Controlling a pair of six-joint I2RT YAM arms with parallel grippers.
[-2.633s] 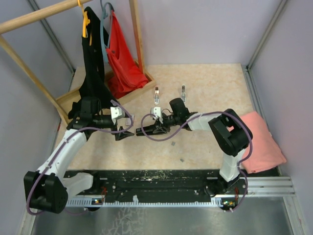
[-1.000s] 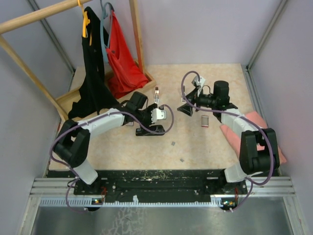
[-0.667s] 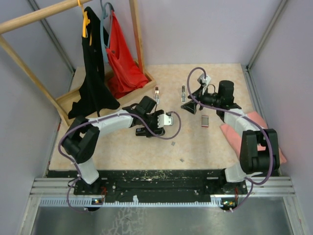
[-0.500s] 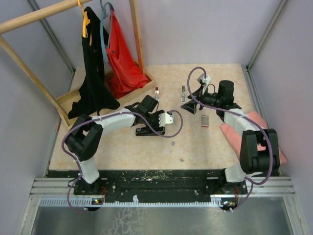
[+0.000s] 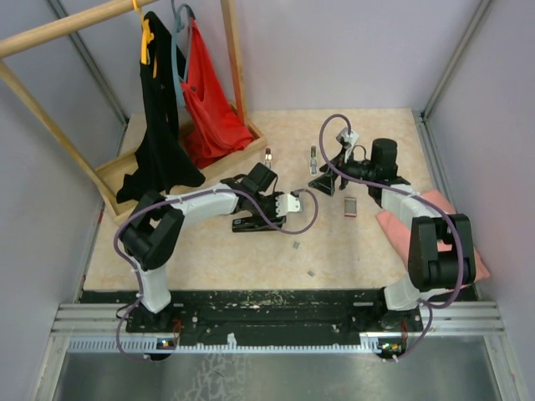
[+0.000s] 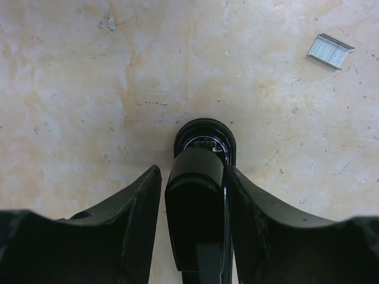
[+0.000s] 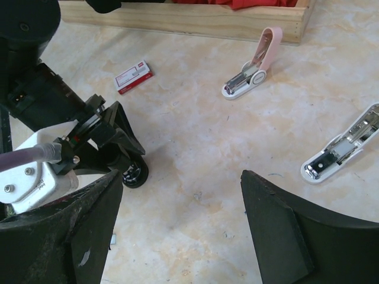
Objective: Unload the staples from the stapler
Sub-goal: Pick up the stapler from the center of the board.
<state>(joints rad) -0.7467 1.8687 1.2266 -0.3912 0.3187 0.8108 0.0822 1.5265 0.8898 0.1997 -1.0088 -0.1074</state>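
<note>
From above, the left gripper (image 5: pixel 263 219) reaches to mid-table and sits over the stapler (image 5: pixel 247 225), a low black bar lying flat. It is too dark there to tell how the jaws stand. Two small grey bits of the staples (image 5: pixel 296 245) lie loose on the table (image 5: pixel 368 259), just nearer the arm bases than the stapler. The right gripper (image 5: pixel 320 185) hangs further back and to the right, near a small pinkish rectangular object (image 5: pixel 351 207) and two small staplers, one of them a pink stapler (image 5: pixel 268 159). A pink cloth (image 5: pixel 456 242) lies at the right edge.

The left wrist camera gives what the overhead cannot. The fingers (image 6: pixel 133 222) flank the stapler (image 6: pixel 196 213) closely, its round end poking past them. One finger looks pressed to it, while a sliver of table shows beside the other, so I cannot tell whether it is clamped. A neat strip of staples (image 6: pixel 330 51) lies well apart from the stapler.

The right wrist camera shows the right gripper (image 7: pixel 177 236) with its jaws spread wide and nothing between them. Beyond it are the left gripper (image 7: pixel 121 148) on the stapler (image 7: pixel 135 175), the pink stapler (image 7: pixel 251 59) hinged open, and a silvery stapler (image 7: pixel 343 148), also open. There is a red-and-white box (image 7: pixel 134 77) too, which I cannot pick out from above.
</note>
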